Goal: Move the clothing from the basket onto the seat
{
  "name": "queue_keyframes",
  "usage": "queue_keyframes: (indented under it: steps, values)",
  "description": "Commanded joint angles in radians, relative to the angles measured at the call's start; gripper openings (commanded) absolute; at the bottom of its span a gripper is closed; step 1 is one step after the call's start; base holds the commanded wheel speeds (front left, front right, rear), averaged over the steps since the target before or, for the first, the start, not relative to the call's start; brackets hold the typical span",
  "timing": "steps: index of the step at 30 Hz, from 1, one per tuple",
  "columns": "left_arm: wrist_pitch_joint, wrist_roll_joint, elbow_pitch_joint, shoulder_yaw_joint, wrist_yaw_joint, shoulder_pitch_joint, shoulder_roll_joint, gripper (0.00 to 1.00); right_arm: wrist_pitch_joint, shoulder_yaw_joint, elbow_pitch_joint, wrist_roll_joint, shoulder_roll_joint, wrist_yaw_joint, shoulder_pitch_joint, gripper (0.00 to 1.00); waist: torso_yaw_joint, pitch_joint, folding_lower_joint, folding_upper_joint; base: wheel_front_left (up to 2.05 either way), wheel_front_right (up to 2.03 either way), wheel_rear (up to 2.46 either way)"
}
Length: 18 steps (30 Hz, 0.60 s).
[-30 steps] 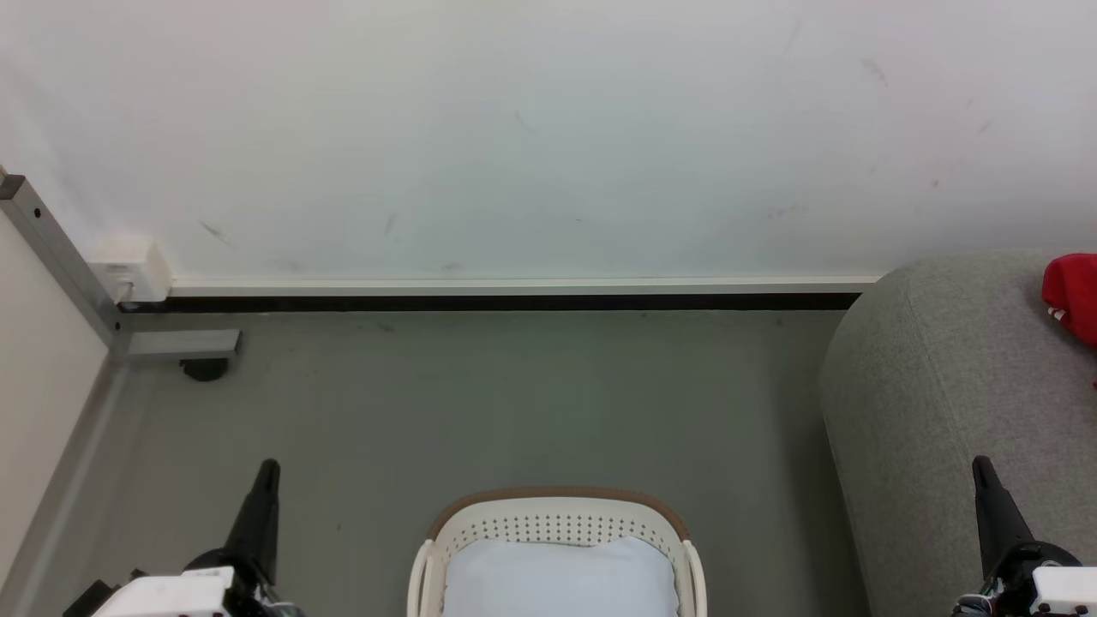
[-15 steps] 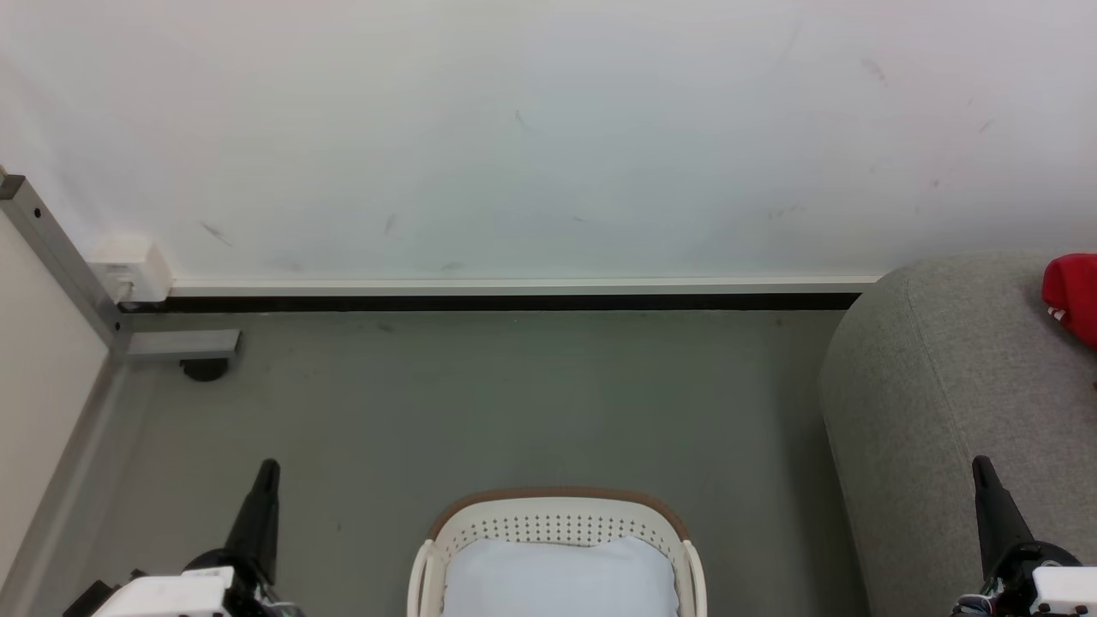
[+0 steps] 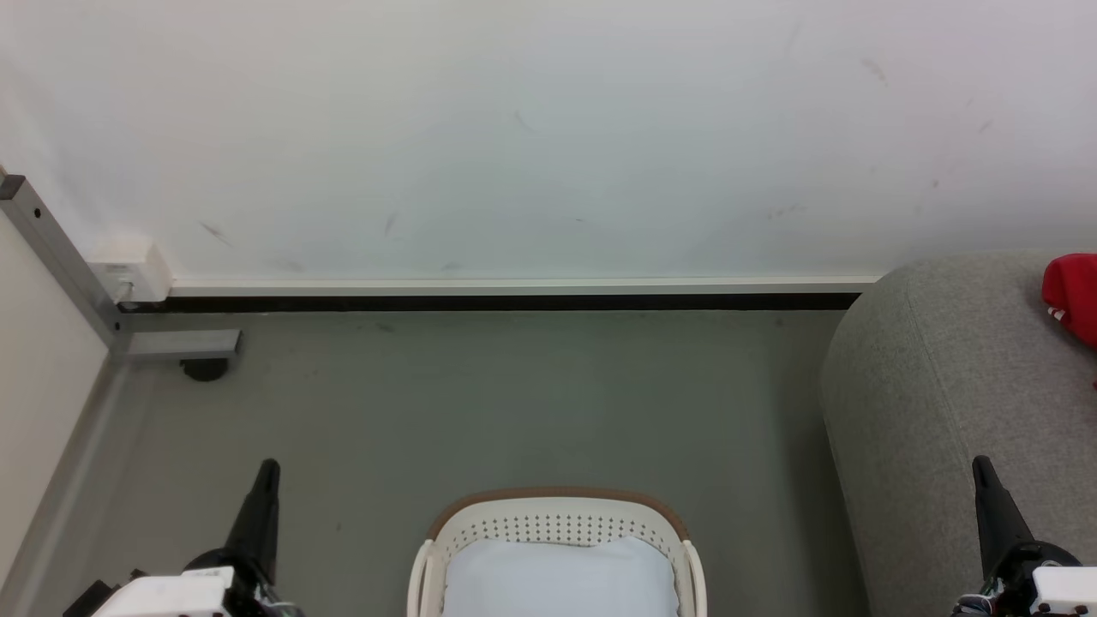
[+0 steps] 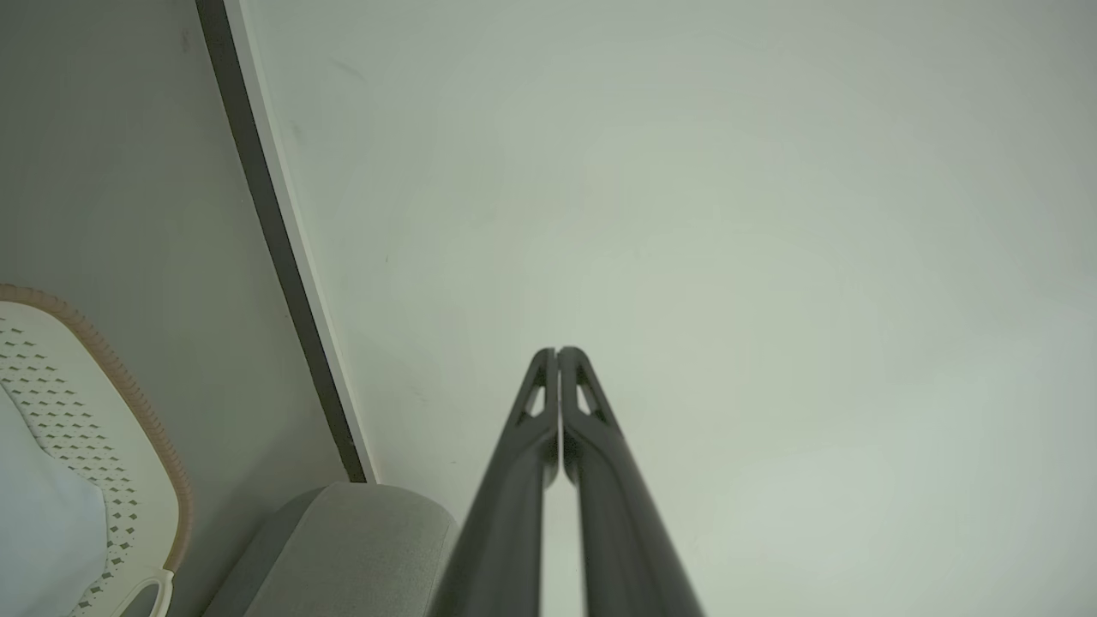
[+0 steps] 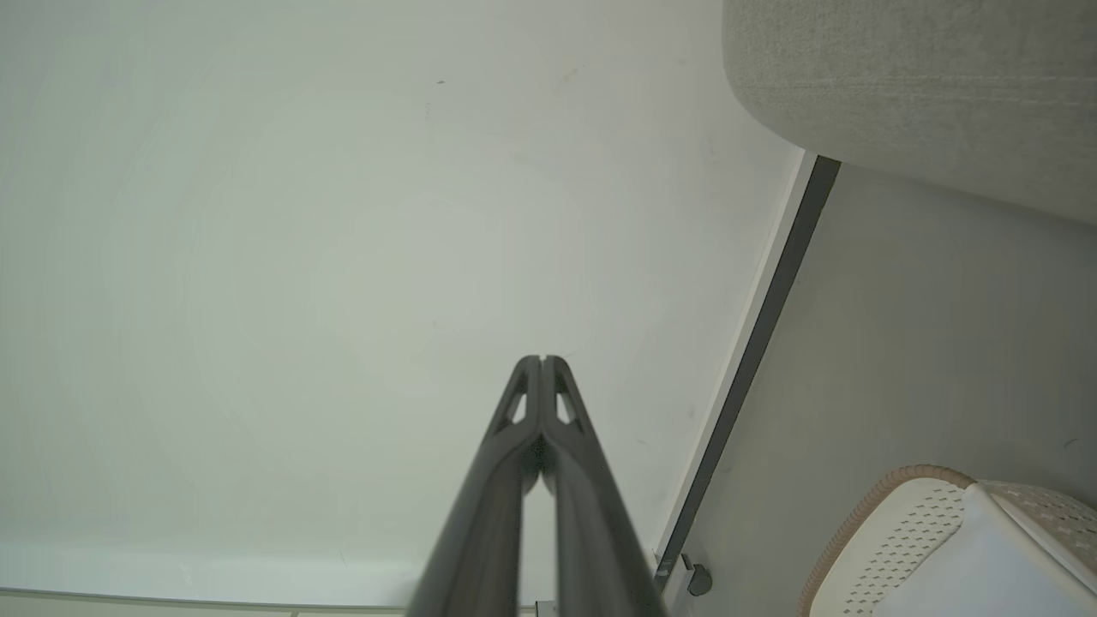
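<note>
The left gripper (image 3: 267, 470) was seen at the lower left of the head view. Its two long dark fingers were pressed together along their length, and nothing was pinched between them. In the left wrist view the tips were shown meeting against the bare white wall (image 3: 514, 128). The right gripper (image 3: 982, 468) was held the same way at the lower right, closed tip to tip and empty, in front of the rounded side of the light grey fabric sofa (image 3: 943, 386).

Both grippers were kept well apart from the laundry basket (image 3: 557, 497), which was set on the grey floor (image 3: 514, 403) between them at the bottom middle of the head view. The basket was of cream-white plastic, pierced with rows of small diamond-shaped holes and edged with a brown band at the rim. A plain pale bluish-white pad (image 3: 557, 578) was laid inside it.

The red garment (image 3: 1073, 291) was found bunched on top of the sofa at the right edge of the head view, well away from the basket. A bit of white trim was shown at its lower edge, but too little was in view for any print to be read.

Farther out, a black skirting strip (image 3: 514, 302) was run along the foot of the wall. A white socket box (image 3: 130, 270) was fixed near the left corner, beside a grey metal frame (image 3: 51, 248) with a dark caster (image 3: 204, 369) under it.
</note>
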Motion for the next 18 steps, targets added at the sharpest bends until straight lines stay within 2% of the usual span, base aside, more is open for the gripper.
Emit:
queue_keyframes:
  steps: [1,18]
  values:
    - [0.004,-0.014,0.000,0.003,-0.007,-0.009,0.002,0.00,0.003,-0.003,-0.004,0.002,-0.007,-0.002,-0.011,0.00,0.000,0.000,0.0000,0.0000,0.00,0.00,0.00]
    - [0.004,-0.014,0.000,0.003,-0.007,-0.009,0.002,0.00,0.003,-0.003,-0.004,0.002,-0.007,-0.002,-0.011,0.00,0.000,0.000,0.0000,0.0000,0.00,0.00,0.00]
